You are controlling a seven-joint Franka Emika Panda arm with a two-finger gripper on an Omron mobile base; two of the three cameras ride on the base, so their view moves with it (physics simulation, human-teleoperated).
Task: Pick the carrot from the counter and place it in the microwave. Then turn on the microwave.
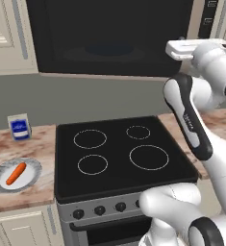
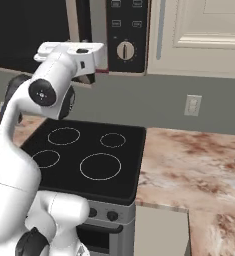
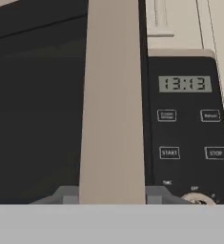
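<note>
My claw (image 2: 86,75) is raised to the microwave (image 1: 109,36), at its tan door handle (image 3: 112,100); whether it grips the handle I cannot tell. The carrot (image 1: 16,173) lies on a plate (image 1: 31,180) on the counter (image 1: 18,144), left of the stovetop (image 1: 121,153).

1. Microwave (image 1: 109,38): dark glass door, glossy; control panel (image 3: 187,124) matt black; knob (image 2: 125,50) silvery, metal-looking.
2. Door handle (image 3: 112,100): flat tan bar, matt, smooth.
3. Counter (image 2: 189,160): pinkish-brown marbled stone, polished look.
4. Stovetop (image 1: 119,151): black glass, smooth, faint sheen.
5. Cabinets (image 2: 204,30): cream, painted, matt.
6. Carrot (image 1: 16,173): orange, smooth skin.
7. Plate (image 1: 31,168): pale, glazed-looking.
8. Arm (image 1: 215,153): white glossy plastic, dark joints.
</note>
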